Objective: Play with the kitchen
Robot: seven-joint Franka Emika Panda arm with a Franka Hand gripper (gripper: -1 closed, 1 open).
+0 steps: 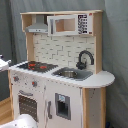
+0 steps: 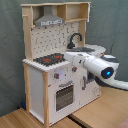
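Observation:
The kitchen [image 1: 65,95] is a tall white and light-wood toy with a black-red stovetop [image 1: 35,65], a black faucet [image 1: 85,57] over the sink [image 1: 70,73], an oven door [image 1: 29,105], knobs [image 1: 35,83] and a grey hood [image 1: 37,25]. In the second exterior view the white arm [image 2: 97,66] reaches across the front of the kitchen [image 2: 37,85] from the right. Its gripper [image 2: 69,56] hangs at counter height, just right of the stovetop [image 2: 50,60] and above the oven door [image 2: 64,96]. Only white arm parts [image 1: 22,121] show at the first exterior view's lower left and left edge.
A grey-green curtain [image 1: 115,45] hangs behind the kitchen in both exterior views. Light wooden boards [image 2: 30,120] lie under it. A black joint ring shows on the arm at the second exterior view's right.

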